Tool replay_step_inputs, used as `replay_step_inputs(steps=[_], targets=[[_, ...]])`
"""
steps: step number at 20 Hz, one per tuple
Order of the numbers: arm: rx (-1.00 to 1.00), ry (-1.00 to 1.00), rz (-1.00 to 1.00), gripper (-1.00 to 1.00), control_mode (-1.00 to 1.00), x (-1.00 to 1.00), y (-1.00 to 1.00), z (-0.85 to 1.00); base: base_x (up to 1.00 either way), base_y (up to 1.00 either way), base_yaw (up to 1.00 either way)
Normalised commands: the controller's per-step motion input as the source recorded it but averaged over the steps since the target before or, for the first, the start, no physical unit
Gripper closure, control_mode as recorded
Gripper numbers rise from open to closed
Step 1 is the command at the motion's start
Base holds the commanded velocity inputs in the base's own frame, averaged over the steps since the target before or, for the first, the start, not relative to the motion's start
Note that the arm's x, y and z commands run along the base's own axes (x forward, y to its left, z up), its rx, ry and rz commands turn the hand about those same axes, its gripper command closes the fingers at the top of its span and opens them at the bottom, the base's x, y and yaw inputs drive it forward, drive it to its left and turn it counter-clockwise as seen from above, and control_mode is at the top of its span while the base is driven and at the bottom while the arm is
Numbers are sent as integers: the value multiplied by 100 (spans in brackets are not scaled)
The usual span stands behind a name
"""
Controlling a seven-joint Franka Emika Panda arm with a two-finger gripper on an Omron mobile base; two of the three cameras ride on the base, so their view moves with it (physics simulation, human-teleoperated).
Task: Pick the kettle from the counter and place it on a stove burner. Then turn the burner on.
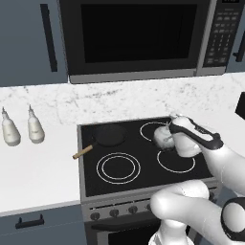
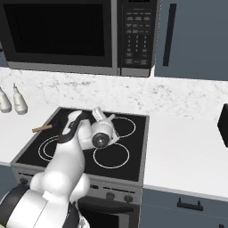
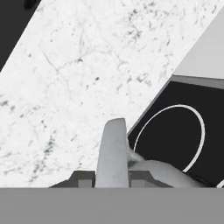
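Pinched tight on the thin upright handle of the small squat mottled white-grey kettle (image 3: 114,153), with the two-finger gripper (image 3: 111,179) holding it above the black glass cooktop of the stove (image 1: 91,184). Kettle (image 1: 164,137) carried directly under the fingers, over the back right of the cooktop, its rounded body tilted. Just beyond and below the gripper, a single thin white ring stove burner (image 3: 175,135), bare. Nearer the base, another thin ring (image 1: 176,161), partly hidden by the white wrist. Off to the gripper's left, a dark round frying pan (image 1: 110,135) on the back left ring, its wooden handle (image 1: 82,152) jutting over the cooktop edge, and in front of it a larger double-ring circle (image 1: 118,168). Farther left, well apart, two taller white bottles with pointed tips (image 1: 21,127) upright on the white marbled counter (image 1: 33,172). Behind the gripper's work area, marbled backsplash, and above it a black microwave (image 1: 136,36). Row of dark knobs (image 1: 115,212) along the grey steel front.
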Motion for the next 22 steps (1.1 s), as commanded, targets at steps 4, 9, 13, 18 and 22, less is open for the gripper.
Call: replay_step_inputs(steps=[4,9,13,18,22], targets=[[3,18,-4,100,-100,-10,-48,-12,0,0,0],[0,16,0,100,-100,0,-18,-49,0,0,0],[0,5,0,100,-100,0,-39,-60,0,0,0],[4,5,0,100,-100,0,-32,-63,0,0,0],[9,5,0,100,-100,0,0,-21,0,0,0]])
